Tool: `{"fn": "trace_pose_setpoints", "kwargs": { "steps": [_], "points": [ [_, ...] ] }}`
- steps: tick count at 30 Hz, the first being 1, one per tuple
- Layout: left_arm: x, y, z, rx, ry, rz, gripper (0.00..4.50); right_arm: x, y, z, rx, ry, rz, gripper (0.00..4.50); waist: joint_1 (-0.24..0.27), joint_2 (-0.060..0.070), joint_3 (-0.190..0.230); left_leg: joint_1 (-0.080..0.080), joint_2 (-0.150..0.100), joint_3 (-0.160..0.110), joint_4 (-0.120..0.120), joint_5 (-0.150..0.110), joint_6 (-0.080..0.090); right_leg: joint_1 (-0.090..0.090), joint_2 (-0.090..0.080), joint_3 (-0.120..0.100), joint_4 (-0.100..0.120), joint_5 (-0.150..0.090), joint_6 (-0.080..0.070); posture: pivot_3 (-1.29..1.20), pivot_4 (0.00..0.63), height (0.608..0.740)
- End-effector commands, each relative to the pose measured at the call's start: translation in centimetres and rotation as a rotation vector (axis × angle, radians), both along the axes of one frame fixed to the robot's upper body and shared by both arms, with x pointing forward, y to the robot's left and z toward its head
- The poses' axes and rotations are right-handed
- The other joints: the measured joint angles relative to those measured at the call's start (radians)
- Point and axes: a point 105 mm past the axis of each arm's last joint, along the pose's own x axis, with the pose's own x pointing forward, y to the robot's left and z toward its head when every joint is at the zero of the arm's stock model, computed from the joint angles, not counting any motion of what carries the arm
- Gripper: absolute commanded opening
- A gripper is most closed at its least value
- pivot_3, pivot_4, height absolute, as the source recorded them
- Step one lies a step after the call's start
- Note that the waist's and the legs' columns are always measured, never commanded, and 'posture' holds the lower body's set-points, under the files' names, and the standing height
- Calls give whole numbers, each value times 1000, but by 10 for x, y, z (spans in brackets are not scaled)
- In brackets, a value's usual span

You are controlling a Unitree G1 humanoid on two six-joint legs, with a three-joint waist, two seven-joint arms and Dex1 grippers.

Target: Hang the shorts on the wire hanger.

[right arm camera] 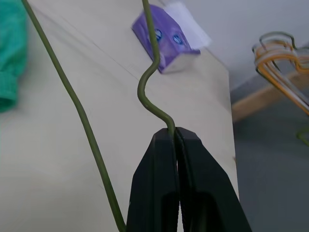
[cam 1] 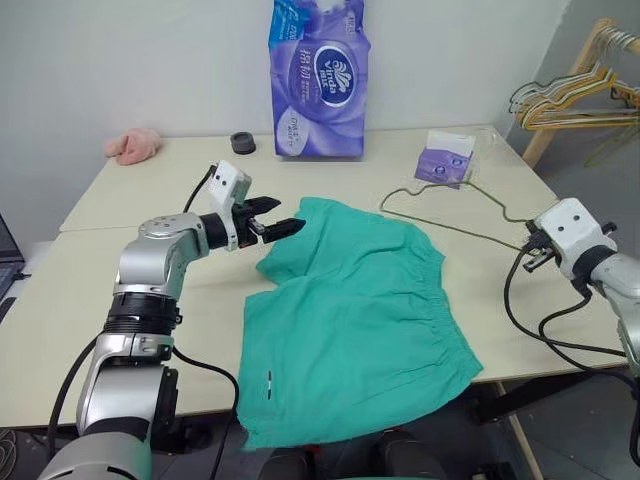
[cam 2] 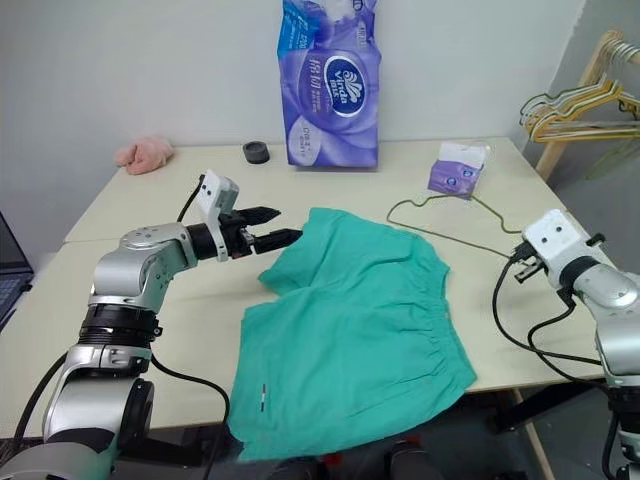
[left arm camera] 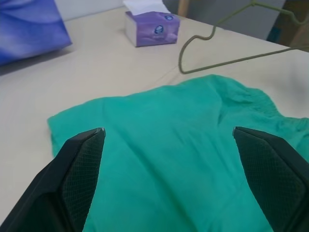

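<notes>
The teal-green shorts [cam 1: 350,310] lie spread flat on the table's middle, one leg hanging over the front edge. My left gripper [cam 1: 281,226] is open and level at the shorts' far-left corner. In the left wrist view its fingers [left arm camera: 82,169] stand wide apart over the fabric [left arm camera: 164,159]. My right gripper [right arm camera: 175,131] is shut on the thin olive wire hanger [right arm camera: 79,111], near one bent end. From that gripper [cam 1: 528,250] the hanger [cam 1: 450,228] reaches across the table's right part, its far end curving beside the shorts' waistband.
At the back of the table [cam 1: 150,190] stand a tall purple tissue pack [cam 1: 320,80], a small purple tissue box [cam 1: 445,160], a black ring [cam 1: 243,142] and a pink cloth [cam 1: 133,146]. A wooden rack with several hangers [cam 1: 580,95] stands beyond the table's right edge.
</notes>
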Motion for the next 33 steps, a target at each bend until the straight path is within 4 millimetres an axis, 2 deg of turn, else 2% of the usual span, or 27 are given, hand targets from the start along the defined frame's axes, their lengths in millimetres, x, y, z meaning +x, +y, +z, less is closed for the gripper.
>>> {"fn": "trace_pose_setpoints", "kwargs": {
  "steps": [1,4,10,19,25,29,33],
  "points": [
    [-7,-3,5,15,-13,-58,4500,-6,40,18,-83,-89,205,36,-5,0,0,0,0,0,0,0,0,0,0,0,0,0,0,-99,54,740],
    [-13,-3,2,11,32,-106,4500,-11,60,18,-102,-110,312,36,-5,0,0,0,0,0,1,0,0,0,0,0,1,0,0,-99,54,740],
    [-24,1,-19,83,116,-163,4500,-20,98,18,-120,-170,491,36,-4,0,0,1,0,0,2,0,0,1,1,0,1,0,0,-95,52,740],
    [-50,-17,-48,119,213,-293,4500,-27,128,32,-167,-243,619,36,-2,0,0,1,0,0,2,0,0,1,1,0,1,0,0,-98,55,740],
    [-56,-25,-52,90,239,-329,4500,-32,140,38,-181,-276,676,36,-2,0,0,1,0,-1,3,0,0,1,1,0,2,0,-1,-102,57,740],
    [-60,-28,-47,37,265,-364,3628,-35,145,38,-194,-285,699,0,-2,0,0,1,0,-1,3,0,0,2,1,-1,2,1,-1,-104,57,740],
    [-64,-28,-48,37,279,-381,2421,-37,146,35,-192,-281,709,0,-2,0,0,1,0,-1,3,0,0,2,1,-1,2,1,-1,-105,58,740]
  ]
}}
